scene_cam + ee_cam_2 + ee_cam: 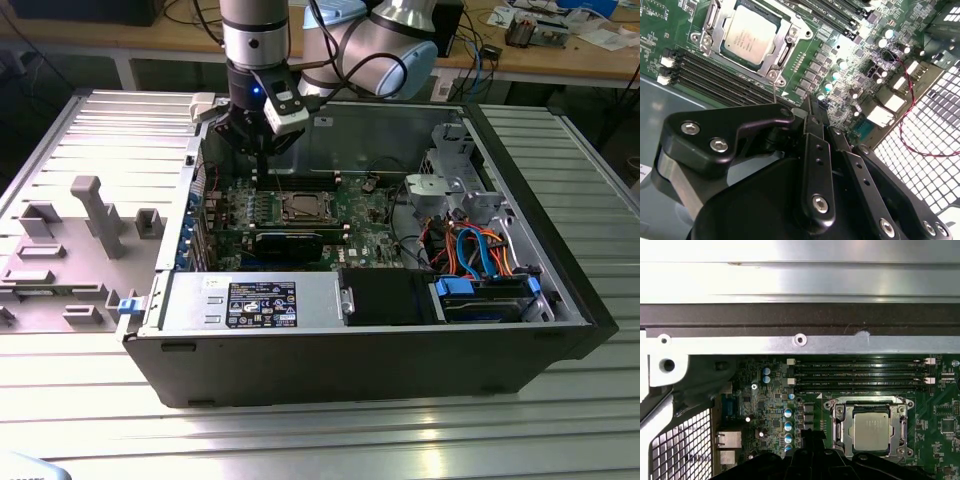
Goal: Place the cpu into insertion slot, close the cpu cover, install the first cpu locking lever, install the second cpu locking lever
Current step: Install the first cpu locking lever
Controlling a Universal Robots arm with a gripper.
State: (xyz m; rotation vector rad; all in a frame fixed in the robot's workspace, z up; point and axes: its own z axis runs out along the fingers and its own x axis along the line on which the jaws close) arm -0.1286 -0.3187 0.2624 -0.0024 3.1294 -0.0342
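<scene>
The cpu [748, 34] lay seated in the slot [715, 15] under the closed cover [785, 47]. The pincer [258, 150] hovered apart at the cpu's ten o'clock in the exterior view, fingers together, holding nothing.

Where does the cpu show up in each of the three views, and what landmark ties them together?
Exterior view: the cpu sits mid-board inside the open case, below the gripper.
Second wrist view: cpu lies in its socket under the cpu cover, beyond the gripper.
First wrist view: cpu lies beside the memory slots.
Shared landmark: the memory slots beside the socket.
</scene>
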